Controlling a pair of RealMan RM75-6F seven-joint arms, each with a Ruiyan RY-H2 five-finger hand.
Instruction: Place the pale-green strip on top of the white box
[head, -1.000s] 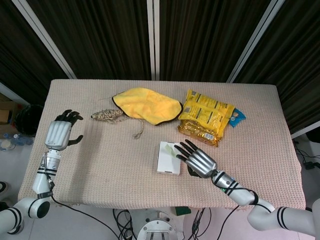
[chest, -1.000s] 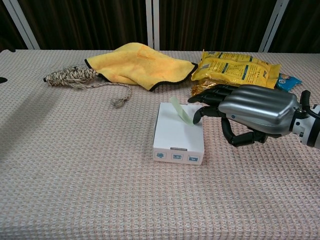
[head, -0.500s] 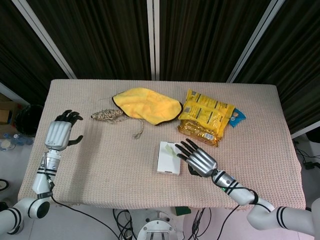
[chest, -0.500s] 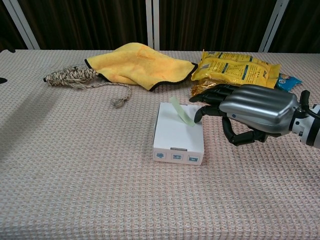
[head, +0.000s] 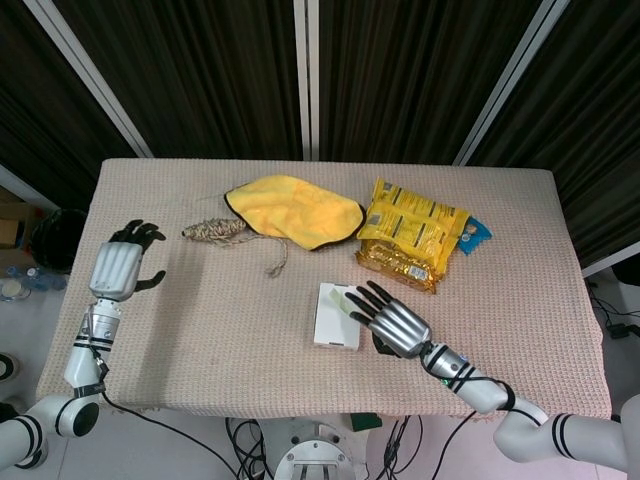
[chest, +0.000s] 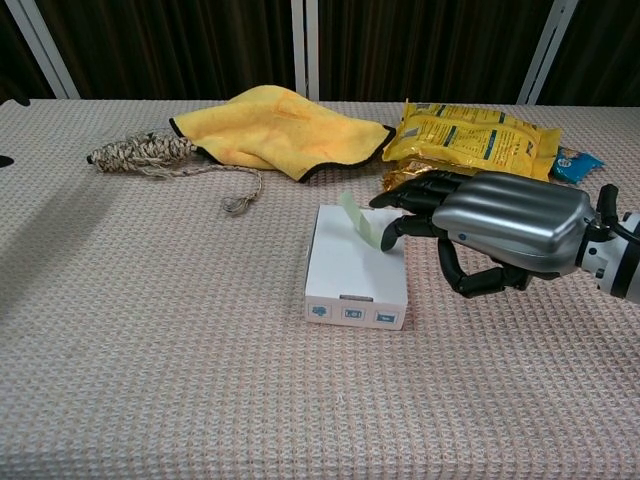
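The white box (head: 333, 322) (chest: 352, 272) lies flat near the table's middle front. A pale-green strip (head: 340, 301) (chest: 357, 219) rests across its far right corner, with the far end lifted off the lid. My right hand (head: 392, 320) (chest: 500, 225) hovers at the box's right side. Its fingers are stretched out and apart, and one fingertip (chest: 388, 238) touches the strip's near end. The thumb hangs below, away from the strip. At the table's left edge, my left hand (head: 118, 268) holds nothing, its fingers loosely apart.
A yellow cloth (head: 295, 208) (chest: 280, 130) and a braided rope bundle (head: 215, 231) (chest: 140, 152) lie at the back left of the box. Close behind my right hand are a yellow snack bag (head: 412, 235) (chest: 475, 135) and a small blue packet (head: 476, 234) (chest: 578, 160).
My right hand has edged a little to the left, over the box's right corner. The strip stays on the box. The left hand has not moved.
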